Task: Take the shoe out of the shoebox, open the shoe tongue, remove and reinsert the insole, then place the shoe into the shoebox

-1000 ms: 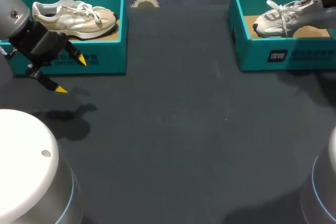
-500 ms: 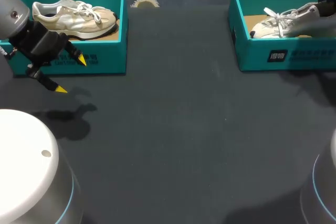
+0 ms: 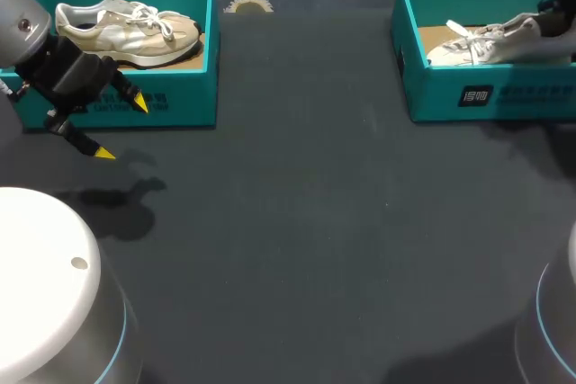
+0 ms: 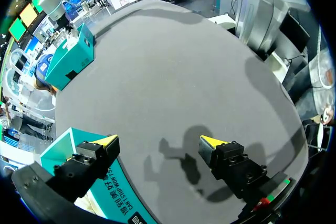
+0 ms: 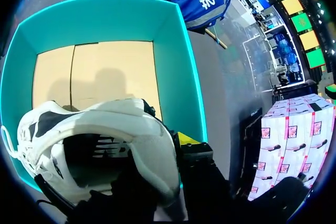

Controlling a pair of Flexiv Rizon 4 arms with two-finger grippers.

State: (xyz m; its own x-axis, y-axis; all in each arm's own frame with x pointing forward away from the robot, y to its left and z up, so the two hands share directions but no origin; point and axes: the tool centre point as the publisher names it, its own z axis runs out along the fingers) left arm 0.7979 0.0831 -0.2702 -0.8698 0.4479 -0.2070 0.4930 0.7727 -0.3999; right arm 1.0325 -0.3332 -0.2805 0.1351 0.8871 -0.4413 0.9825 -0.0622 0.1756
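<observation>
A white shoe (image 3: 486,40) hangs tilted inside the teal right shoebox (image 3: 477,96) at the far right. My right gripper (image 3: 551,24) is shut on its heel collar. In the right wrist view one yellow fingertip (image 5: 187,139) presses the outside of the white shoe (image 5: 105,135), the other is hidden inside it, and the right shoebox's cardboard floor (image 5: 94,77) lies beneath. My left gripper (image 3: 121,129) stands open and empty in front of the teal left shoebox (image 3: 180,105), which holds a beige shoe (image 3: 126,29). The left wrist view shows the left gripper (image 4: 158,141) over bare table beside the left shoebox (image 4: 123,190).
The dark table (image 3: 315,222) stretches between the two boxes. A small pale comb-like object (image 3: 247,4) lies at the far edge. The white arm bases (image 3: 45,285) fill the near corners.
The right gripper has shifted the white shoe inside its box; the shoe now sits lower and flatter. The left arm has not moved.
</observation>
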